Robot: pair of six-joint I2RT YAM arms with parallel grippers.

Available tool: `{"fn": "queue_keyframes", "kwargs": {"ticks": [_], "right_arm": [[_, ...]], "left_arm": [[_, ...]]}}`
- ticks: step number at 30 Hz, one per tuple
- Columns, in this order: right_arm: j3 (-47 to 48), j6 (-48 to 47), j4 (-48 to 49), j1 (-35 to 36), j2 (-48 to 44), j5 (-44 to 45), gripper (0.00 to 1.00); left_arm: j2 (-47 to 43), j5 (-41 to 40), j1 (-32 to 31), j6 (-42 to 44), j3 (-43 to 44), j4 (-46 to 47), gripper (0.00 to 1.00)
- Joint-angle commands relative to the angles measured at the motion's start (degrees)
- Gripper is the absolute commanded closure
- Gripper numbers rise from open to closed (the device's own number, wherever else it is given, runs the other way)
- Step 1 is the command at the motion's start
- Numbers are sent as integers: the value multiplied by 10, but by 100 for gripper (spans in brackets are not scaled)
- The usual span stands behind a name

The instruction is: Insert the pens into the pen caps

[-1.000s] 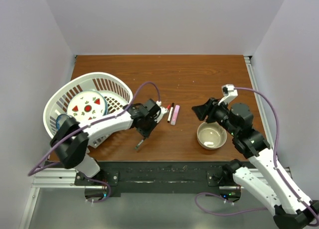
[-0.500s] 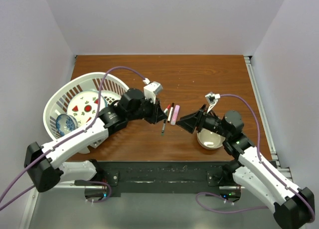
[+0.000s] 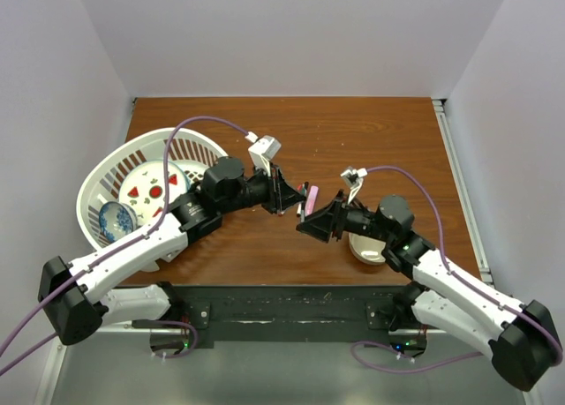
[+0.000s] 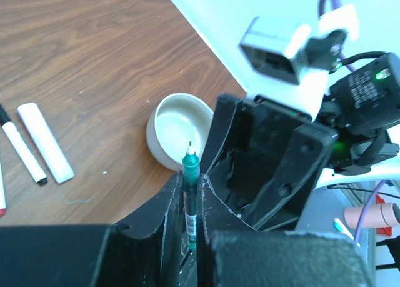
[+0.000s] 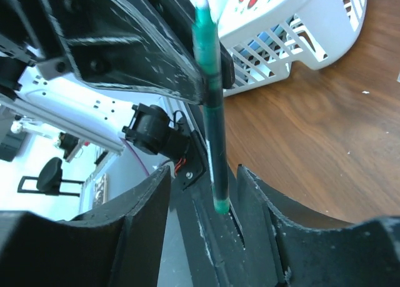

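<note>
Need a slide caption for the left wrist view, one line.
Left gripper clamps a green pen tip-up before the open right gripper; cream bowl on the table beyond.

One green pen (image 4: pixel 190 196), three loose markers (image 4: pixel 23 152) (image 4: pixel 45 142) (image 4: pixel 2 193), one bowl (image 4: pixel 156 140), one white basket (image 5: pixel 312 18), two patterned dishes (image 3: pixel 154 189) (image 3: pixel 115 218).

so the thin dark green pen (image 4: pixel 189 174) is pinched in the left end effector (image 4: pixel 190 183) with its bare white tip poking out, while a white pen with black ends (image 4: pixel 22 153) and a chunkier pale pen (image 4: pixel 45 151) lie just beside each other on the worktop (image 4: pixel 94 68)
</note>
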Motion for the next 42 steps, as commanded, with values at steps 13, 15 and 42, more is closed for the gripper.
{"fn": "queue_keyframes", "kwargs": {"ticks": [13,15,42], "right_arm": [[32,-33,-51,21,-42,124,100],[35,-33,-82,21,-53,143,100],[126,-94,-413,21,-271,419,100]], "left_arm": [[-25,-28,4,21,23,-22,57],[-26,-82,5,23,40,-62,48],[291,-284,23,262,220,-350,59]]}}
